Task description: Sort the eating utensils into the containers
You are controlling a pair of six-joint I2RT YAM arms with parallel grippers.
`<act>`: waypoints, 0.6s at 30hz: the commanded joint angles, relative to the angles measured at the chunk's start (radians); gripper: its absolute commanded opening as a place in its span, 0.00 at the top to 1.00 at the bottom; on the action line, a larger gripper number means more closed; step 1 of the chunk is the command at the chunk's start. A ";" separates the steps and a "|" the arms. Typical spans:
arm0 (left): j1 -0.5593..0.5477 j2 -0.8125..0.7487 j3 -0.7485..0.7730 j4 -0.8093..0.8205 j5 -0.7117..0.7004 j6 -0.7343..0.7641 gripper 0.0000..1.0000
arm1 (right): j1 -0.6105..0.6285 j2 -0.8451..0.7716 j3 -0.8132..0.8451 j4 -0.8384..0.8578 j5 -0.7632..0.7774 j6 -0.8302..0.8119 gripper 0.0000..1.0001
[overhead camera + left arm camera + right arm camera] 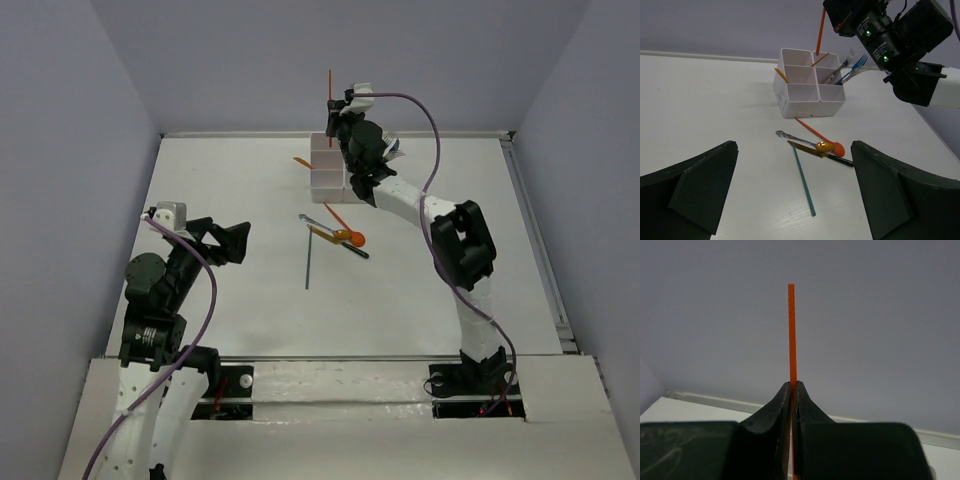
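The white compartment block (327, 170) stands at the table's far middle and also shows in the left wrist view (809, 92). It holds orange sticks (781, 75) and blue and silver forks (850, 66). My right gripper (793, 386) is shut on a red-orange stick (792, 330) and holds it upright above the block's far side (820, 27). A teal stick (803, 180), an orange spoon (836, 148), a silver spoon (796, 137) and a gold-bladed, dark-handled knife (815, 150) lie in front of the block. My left gripper (794, 146) is open and empty, well short of them.
The right arm (450, 235) stretches across the table's right half to the block. The grey back wall (330, 60) rises just behind the block. A raised edge (535, 230) runs along the table's right side. A purple cable (205, 300) loops by the left arm.
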 commanded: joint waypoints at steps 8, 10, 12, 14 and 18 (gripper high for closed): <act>0.017 0.038 0.002 0.050 0.009 0.008 0.01 | -0.113 0.317 0.456 -0.024 -0.099 0.052 1.00; 0.028 0.044 0.002 0.053 0.015 0.008 0.01 | -0.123 0.343 0.453 -0.013 -0.129 0.049 1.00; 0.037 0.046 0.001 0.056 0.025 0.007 0.01 | -0.123 0.357 0.442 -0.001 -0.145 0.054 1.00; 0.048 0.047 0.001 0.059 0.028 0.005 0.01 | -0.123 0.374 0.422 0.005 -0.156 0.063 1.00; 0.057 0.053 0.001 0.059 0.031 0.007 0.01 | -0.123 0.394 0.401 0.019 -0.171 0.066 1.00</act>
